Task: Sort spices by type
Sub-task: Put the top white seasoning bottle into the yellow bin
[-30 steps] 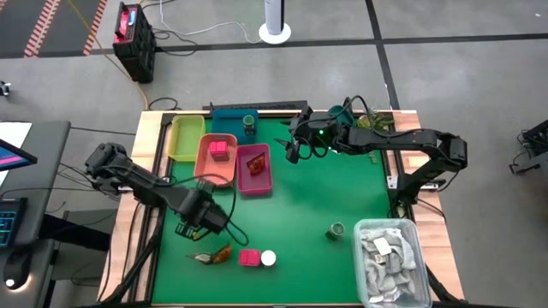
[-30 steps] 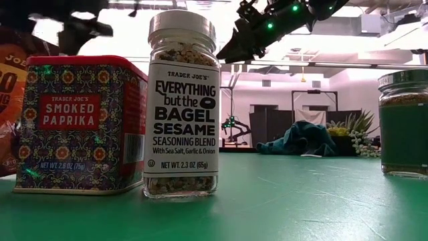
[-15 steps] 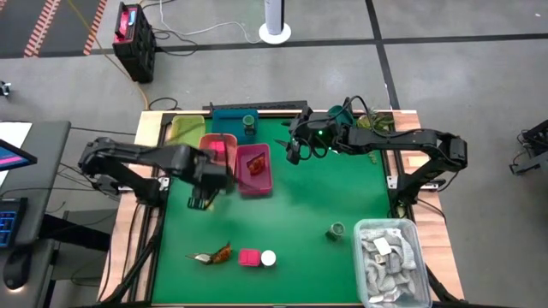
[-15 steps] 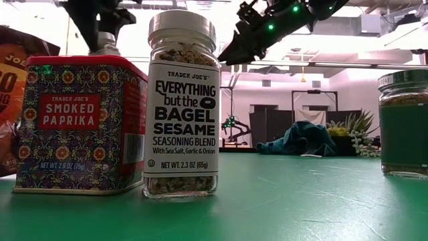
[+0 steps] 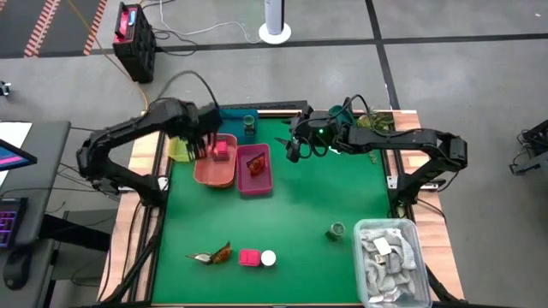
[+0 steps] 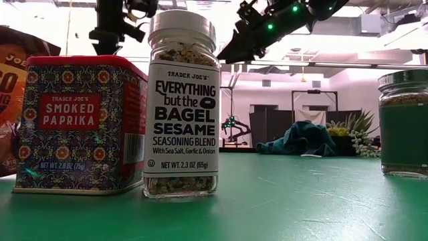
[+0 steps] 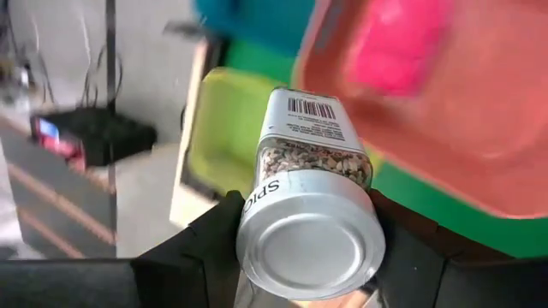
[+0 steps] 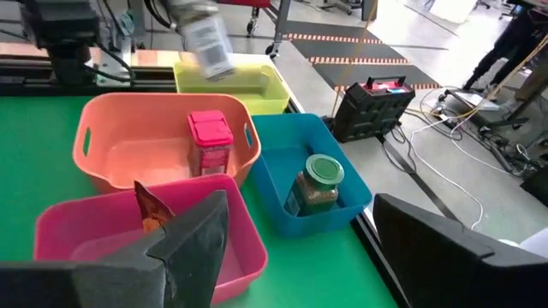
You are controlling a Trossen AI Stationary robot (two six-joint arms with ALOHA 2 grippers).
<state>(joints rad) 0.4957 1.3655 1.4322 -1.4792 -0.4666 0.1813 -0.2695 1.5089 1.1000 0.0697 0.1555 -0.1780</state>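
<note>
1. The risk now is a drop into the wrong bin: the left pincer carries a white-topped jar right at the border between the yellow bin and the orange bin, so an early release could land it beside the pink tin in the orange bin.
2. The jar hangs tilted, cap toward the wrist camera; a tilted drop could make it bounce or roll off the yellow bin's rim.
3. The left pincer is closed narrowly on the jar's body, its fingers pressing both sides.
4. The right pincer waits well to the other side of the orange bin, past the pink bin; its fingers stand wide apart and hold nothing.
</note>
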